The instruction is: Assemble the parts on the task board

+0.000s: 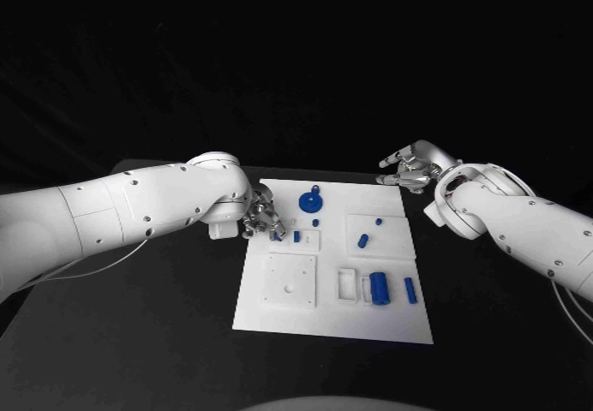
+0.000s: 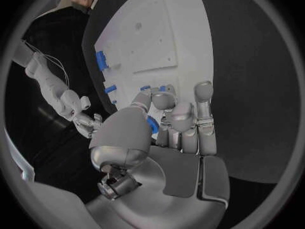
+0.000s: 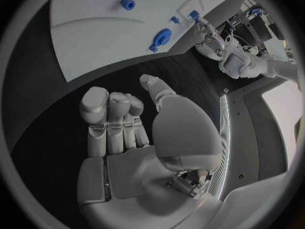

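The white task board point(image 1: 371, 317) lies in the middle of the black table. My left hand point(image 1: 260, 214) hovers at the board's left edge with its fingers curled down. In the left wrist view a small blue part point(image 2: 152, 125) sits pinched between its thumb and fingers point(image 2: 183, 114). Just beyond the fingertips a small blue peg point(image 1: 296, 235) stands in a raised white block. A blue disc point(image 1: 312, 203) with a loop lies near the board's far edge. My right hand point(image 1: 414, 167) hangs off the board's far right corner, over the table, and holds nothing point(image 3: 127, 122).
More blue parts lie on the board: two on the right middle raised plate and two long ones point(image 1: 380, 288) side by side nearer me. A square white plate with holes point(image 1: 290, 278) sits near the board's left side. Black table surrounds the board.
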`<action>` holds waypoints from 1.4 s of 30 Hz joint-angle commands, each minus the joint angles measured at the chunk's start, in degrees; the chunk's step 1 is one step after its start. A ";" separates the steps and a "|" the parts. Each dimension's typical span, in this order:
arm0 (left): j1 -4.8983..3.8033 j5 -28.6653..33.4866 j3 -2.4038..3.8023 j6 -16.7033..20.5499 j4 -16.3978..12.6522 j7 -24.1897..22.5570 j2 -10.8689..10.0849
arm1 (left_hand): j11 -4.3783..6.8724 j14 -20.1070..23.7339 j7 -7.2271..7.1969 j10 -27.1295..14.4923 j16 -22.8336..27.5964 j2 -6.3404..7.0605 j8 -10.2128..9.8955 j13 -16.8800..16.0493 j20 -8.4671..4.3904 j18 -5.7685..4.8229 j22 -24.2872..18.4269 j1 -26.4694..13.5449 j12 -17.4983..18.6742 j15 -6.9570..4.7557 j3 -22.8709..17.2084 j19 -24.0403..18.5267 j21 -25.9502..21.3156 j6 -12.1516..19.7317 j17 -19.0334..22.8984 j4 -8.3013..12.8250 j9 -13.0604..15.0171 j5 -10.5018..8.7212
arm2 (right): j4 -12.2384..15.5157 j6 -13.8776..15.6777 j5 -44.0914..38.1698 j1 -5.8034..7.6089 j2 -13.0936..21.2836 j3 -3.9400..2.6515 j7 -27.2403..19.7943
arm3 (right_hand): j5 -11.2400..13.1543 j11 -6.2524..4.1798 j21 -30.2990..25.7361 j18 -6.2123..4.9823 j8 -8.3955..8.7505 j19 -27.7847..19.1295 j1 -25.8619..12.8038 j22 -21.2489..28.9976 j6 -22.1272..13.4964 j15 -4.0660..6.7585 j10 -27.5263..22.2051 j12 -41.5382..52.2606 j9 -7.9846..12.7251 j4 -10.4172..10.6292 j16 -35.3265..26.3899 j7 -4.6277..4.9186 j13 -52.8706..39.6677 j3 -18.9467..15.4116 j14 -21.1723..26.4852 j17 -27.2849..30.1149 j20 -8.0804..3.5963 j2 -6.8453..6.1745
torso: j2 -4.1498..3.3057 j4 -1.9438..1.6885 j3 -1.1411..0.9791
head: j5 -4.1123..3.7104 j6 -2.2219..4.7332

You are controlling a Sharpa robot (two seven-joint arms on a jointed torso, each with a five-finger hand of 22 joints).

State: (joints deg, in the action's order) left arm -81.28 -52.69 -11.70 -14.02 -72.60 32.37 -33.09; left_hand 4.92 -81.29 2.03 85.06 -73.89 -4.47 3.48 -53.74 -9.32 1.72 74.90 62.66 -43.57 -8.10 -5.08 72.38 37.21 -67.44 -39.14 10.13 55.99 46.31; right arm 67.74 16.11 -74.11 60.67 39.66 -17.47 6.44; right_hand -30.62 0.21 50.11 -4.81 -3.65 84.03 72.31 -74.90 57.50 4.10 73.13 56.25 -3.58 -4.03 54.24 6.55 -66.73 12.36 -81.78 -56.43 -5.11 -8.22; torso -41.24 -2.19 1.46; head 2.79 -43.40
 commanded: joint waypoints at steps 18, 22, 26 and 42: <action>0.72 -1.85 -0.32 0.25 -0.19 1.04 1.07 | 0.95 0.07 -2.82 -0.91 0.39 -0.61 0.36 0.28 0.14 0.48 1.05 0.62 0.34 -0.25 -5.27 -0.38 -0.29 -2.81 0.09 5.49 -0.16 -0.09 | 0.25 -0.57 -0.49 -0.03 0.06 -0.02 -0.25 | 0.00 -0.38 -0.16 -0.79 0.08 2.68 -0.37 -5.98 0.52 0.10 0.19 0.05 -0.06 -0.02 -0.28 0.02 -0.06 0.16 -0.14 -0.03 -0.13 0.16 | 0.00 -0.02 -0.05 | -0.37 -0.14; 0.73 -2.03 -0.36 0.44 -0.31 1.14 1.15 | 0.97 0.00 -2.84 -0.83 0.34 -0.60 0.39 0.28 0.14 0.48 1.05 0.58 0.30 -0.25 -5.25 -0.35 -0.31 -2.87 -0.07 5.47 -0.15 -0.07 | 0.32 -0.55 -0.49 -0.03 0.11 -0.02 -0.24 | 0.00 -0.38 -0.16 -0.79 0.08 2.68 -0.37 -5.98 0.52 0.10 0.19 0.05 -0.06 -0.02 -0.28 0.02 -0.06 0.16 -0.14 -0.03 -0.13 0.16 | 0.00 0.00 -0.05 | -0.33 -0.14; 0.74 -2.07 -0.39 0.61 -0.39 1.19 1.25 | 1.01 -0.12 -2.91 -0.67 0.30 -0.60 0.42 0.24 0.13 0.49 1.04 0.46 0.20 -0.28 -5.25 -0.26 -0.32 -3.06 -0.23 5.45 -0.09 0.00 | 0.37 -0.54 -0.49 -0.03 0.16 -0.02 -0.22 | 0.00 -0.38 -0.16 -0.79 0.08 2.68 -0.37 -5.98 0.52 0.10 0.19 0.05 -0.06 -0.02 -0.28 0.02 -0.06 0.16 -0.14 -0.03 -0.13 0.16 | 0.00 -0.02 -0.03 | -0.35 -0.14; 0.74 -1.99 -0.47 0.72 -0.58 1.46 1.61 | 0.72 -0.38 -3.58 0.36 0.22 -0.26 0.59 0.47 0.65 0.80 1.06 -0.79 0.27 0.01 -5.47 0.06 -0.53 -4.54 -0.87 4.90 4.08 0.71 | 0.44 -0.48 -0.49 -0.03 0.22 -0.02 -0.19 | 0.00 -0.38 -0.16 -0.79 0.08 2.68 -0.37 -5.98 0.52 0.10 0.19 0.05 -0.06 -0.02 -0.28 0.02 -0.06 0.16 -0.14 -0.03 -0.13 0.16 | 0.00 -0.06 0.02 | -0.39 -0.23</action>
State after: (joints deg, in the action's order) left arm -81.19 -54.88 -11.82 -13.22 -72.80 33.95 -31.95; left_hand 4.92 -81.60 2.24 85.06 -73.65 -4.78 3.73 -53.32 -9.11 1.70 74.92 62.35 -43.32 -8.06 -5.17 72.60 37.01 -67.66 -39.96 10.04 59.86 46.76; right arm 68.10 16.10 -74.12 60.67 39.89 -17.47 6.45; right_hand -30.62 0.22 50.11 -4.81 -3.65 84.04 72.31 -74.90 57.60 4.10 73.13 56.25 -3.58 -4.03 54.24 6.65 -66.72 12.36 -81.78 -56.43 -5.11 -8.22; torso -41.23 -2.23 1.45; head 2.46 -43.56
